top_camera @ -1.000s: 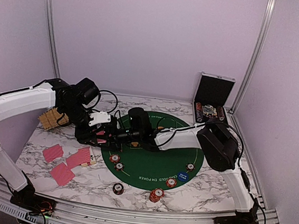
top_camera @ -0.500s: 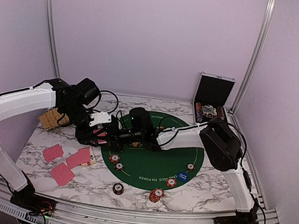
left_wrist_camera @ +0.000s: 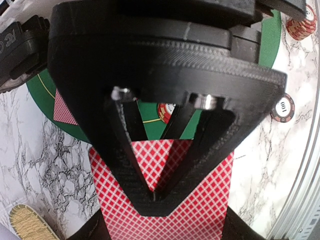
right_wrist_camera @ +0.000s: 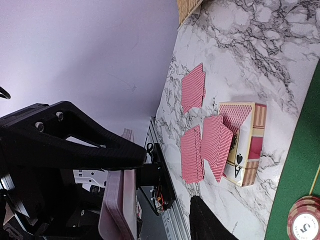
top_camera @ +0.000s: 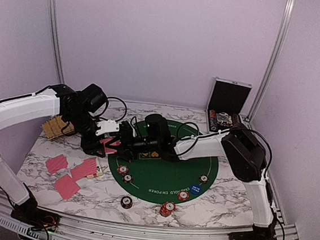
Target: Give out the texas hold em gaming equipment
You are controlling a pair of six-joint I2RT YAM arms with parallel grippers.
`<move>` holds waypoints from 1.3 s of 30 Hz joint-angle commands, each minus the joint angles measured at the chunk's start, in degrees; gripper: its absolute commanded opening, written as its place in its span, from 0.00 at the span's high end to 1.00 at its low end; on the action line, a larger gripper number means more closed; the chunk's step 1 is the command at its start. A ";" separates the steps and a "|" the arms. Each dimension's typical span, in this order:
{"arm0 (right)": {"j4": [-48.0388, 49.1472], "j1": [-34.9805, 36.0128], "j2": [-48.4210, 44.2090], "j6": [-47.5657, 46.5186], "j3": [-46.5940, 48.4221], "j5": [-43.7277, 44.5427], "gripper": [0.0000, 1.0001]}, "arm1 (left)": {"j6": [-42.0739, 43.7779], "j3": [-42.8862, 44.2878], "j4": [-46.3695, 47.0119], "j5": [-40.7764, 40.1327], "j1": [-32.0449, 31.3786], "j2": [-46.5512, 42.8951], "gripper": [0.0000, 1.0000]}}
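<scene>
My left gripper (top_camera: 100, 141) is shut on a stack of red-backed playing cards (left_wrist_camera: 200, 210) and holds it just off the left rim of the green felt mat (top_camera: 165, 180). Its fingertips (left_wrist_camera: 142, 192) stand apart at the two side edges of the stack. My right gripper (top_camera: 124, 142) reaches in from the right. Its jaws stand apart, one finger (right_wrist_camera: 90, 150) lying along the pink edge of that stack (right_wrist_camera: 119, 205). Three small piles of dealt cards (top_camera: 66, 186) lie at the front left. Striped chips (top_camera: 122, 170) and a blue disc (top_camera: 196, 188) sit on the mat.
A card box (right_wrist_camera: 245, 150) with an ace of spades lies beside the dealt cards. A woven basket (top_camera: 57, 126) stands at the left, behind my left arm. The open silver case (top_camera: 226, 106) stands at the back right. Two chips (top_camera: 166, 209) lie off the mat near the front edge.
My right gripper has moved slightly right at the stack in my left gripper, and its jaws have narrowed. The left arm has stayed where it was.
</scene>
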 commanded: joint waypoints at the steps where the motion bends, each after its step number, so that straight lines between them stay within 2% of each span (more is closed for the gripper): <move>1: -1.62 -1.60 -2.00 -0.37 -2.13 2.42 0.61 | 0.10 1.47 -1.97 0.12 0.04 -0.43 0.54; 16: -2.53 -2.39 -6.59 -2.18 -4.94 3.52 0.77 | 0.64 -0.28 -1.93 -0.78 0.13 -0.69 0.54; 25: -1.74 -2.39 -7.99 -1.78 -6.11 3.37 0.93 | 0.71 -0.48 -1.89 -1.58 0.13 -0.31 0.54; 32: 0.47 -2.46 -8.39 -0.13 -6.65 2.26 1.00 | 0.81 -0.72 -1.89 -2.12 0.13 0.01 0.54; 39: 2.50 -3.61 -9.52 1.31 -8.52 1.47 1.00 | 1.16 -1.31 -1.89 -2.81 0.13 0.02 0.54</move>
